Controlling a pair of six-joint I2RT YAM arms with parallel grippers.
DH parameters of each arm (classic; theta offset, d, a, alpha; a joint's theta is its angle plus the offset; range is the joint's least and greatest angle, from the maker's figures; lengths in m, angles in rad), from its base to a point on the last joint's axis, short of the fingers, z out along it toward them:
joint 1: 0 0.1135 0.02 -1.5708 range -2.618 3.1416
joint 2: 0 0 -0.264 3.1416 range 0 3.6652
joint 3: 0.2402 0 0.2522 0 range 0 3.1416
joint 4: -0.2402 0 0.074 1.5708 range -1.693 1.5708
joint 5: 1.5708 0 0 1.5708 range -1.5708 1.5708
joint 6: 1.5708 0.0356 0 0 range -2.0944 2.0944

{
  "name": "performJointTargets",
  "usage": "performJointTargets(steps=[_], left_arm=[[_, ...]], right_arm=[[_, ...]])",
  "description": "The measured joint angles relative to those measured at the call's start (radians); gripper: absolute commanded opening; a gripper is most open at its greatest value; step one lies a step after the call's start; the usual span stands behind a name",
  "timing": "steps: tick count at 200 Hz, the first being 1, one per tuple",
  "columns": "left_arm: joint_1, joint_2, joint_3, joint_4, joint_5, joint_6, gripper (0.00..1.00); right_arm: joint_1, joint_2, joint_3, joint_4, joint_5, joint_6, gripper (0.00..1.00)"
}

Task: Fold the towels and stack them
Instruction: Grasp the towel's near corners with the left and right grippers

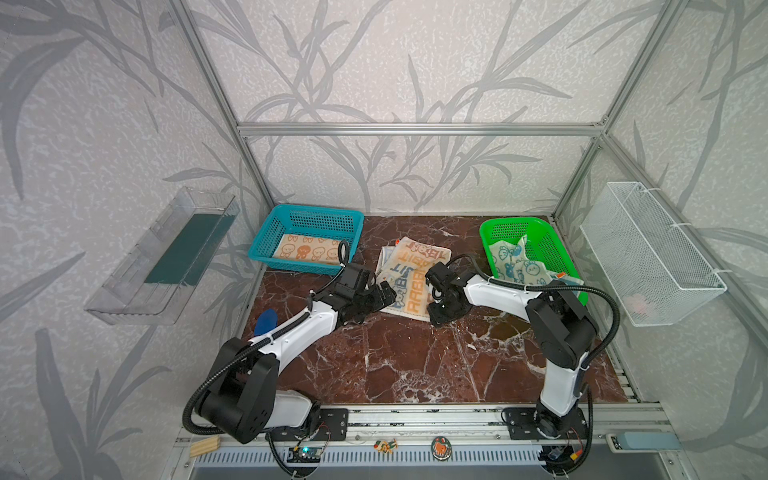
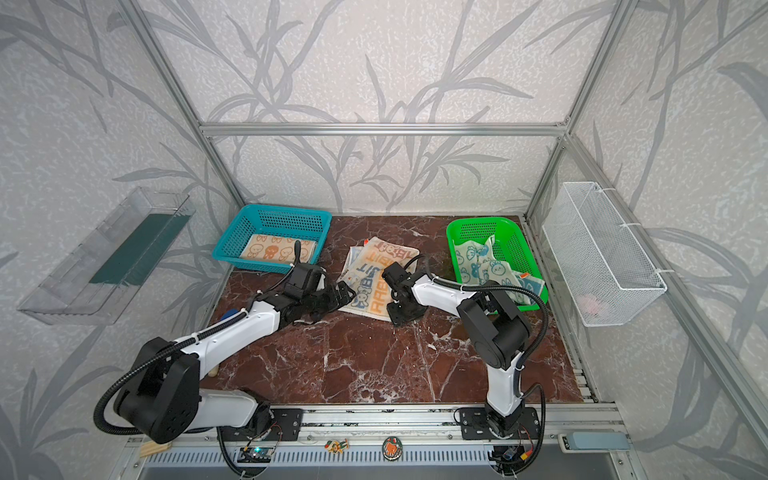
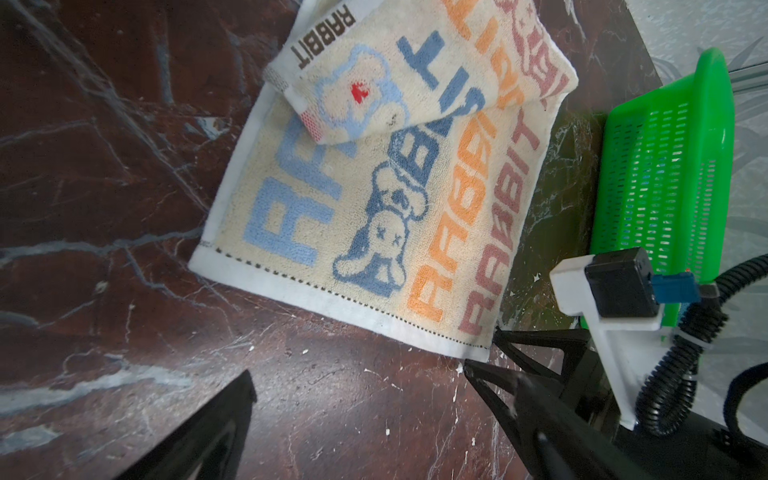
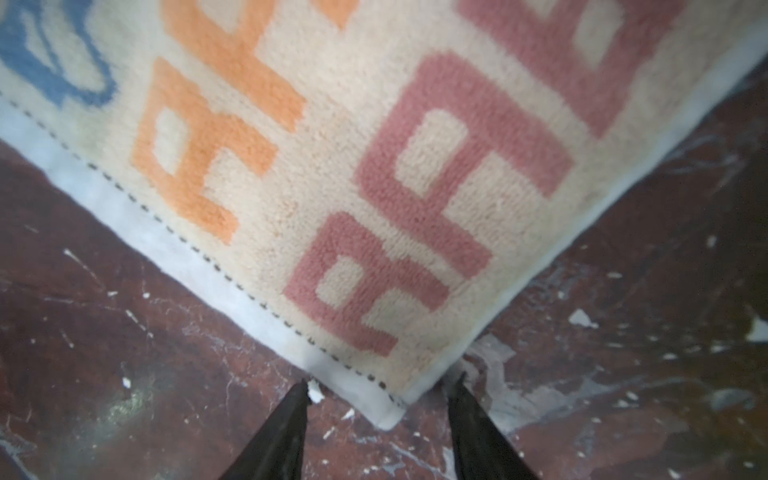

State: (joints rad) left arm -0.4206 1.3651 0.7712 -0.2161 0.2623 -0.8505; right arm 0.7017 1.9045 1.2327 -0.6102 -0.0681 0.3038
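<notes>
Near rail (image 1: 415, 419): is running along the near edge of the table, and both arm bases are sitting on it.
Marble table (image 1: 415, 365): is showing dark red stone with white veins.
Striped RABBIT towel (image 1: 409, 276): is lying on the middle of the table, toward the far side, between the two baskets. Its far end is lying folded back over the rest.
Right gripper (image 4: 381, 388): is pointing down at the near right corner of this towel. Its jaws are standing apart, one on each side of the corner, and are not pressing it.
Left gripper (image 1: 382, 296): is hanging just beside the left edge of the towel with jaws spread wide, holding nothing. It is not touching the cloth.
Blue basket (image 1: 320, 222): is standing at the far left, and the orange bunny towel (image 1: 307, 250) is lying flat inside it.
Green basket (image 1: 542, 243): is standing at the far right. The blue bunny towel (image 1: 513, 264) is lying crumpled inside, one end reaching over the near rim.
Wire basket (image 1: 648, 257): is hanging on the right wall.
Clear tray (image 1: 158, 266): is hanging on the left wall.
</notes>
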Motion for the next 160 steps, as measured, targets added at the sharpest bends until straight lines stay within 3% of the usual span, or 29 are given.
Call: performJointTargets(steps=[73, 90, 160], left_arm=[[-0.002, 0.011, -0.001, -0.021, -0.008, 0.019, 0.99], [-0.006, 0.053, 0.023, -0.065, -0.016, 0.05, 0.94], [-0.013, 0.212, 0.102, -0.19, -0.083, 0.185, 0.76]], right_arm=[[0.003, 0.014, 0.013, -0.003, 0.057, -0.002, 0.08], [-0.001, 0.012, 0.013, -0.004, 0.059, -0.006, 0.02], [-0.025, 0.005, 0.009, -0.013, 0.06, -0.045, 0.0]])
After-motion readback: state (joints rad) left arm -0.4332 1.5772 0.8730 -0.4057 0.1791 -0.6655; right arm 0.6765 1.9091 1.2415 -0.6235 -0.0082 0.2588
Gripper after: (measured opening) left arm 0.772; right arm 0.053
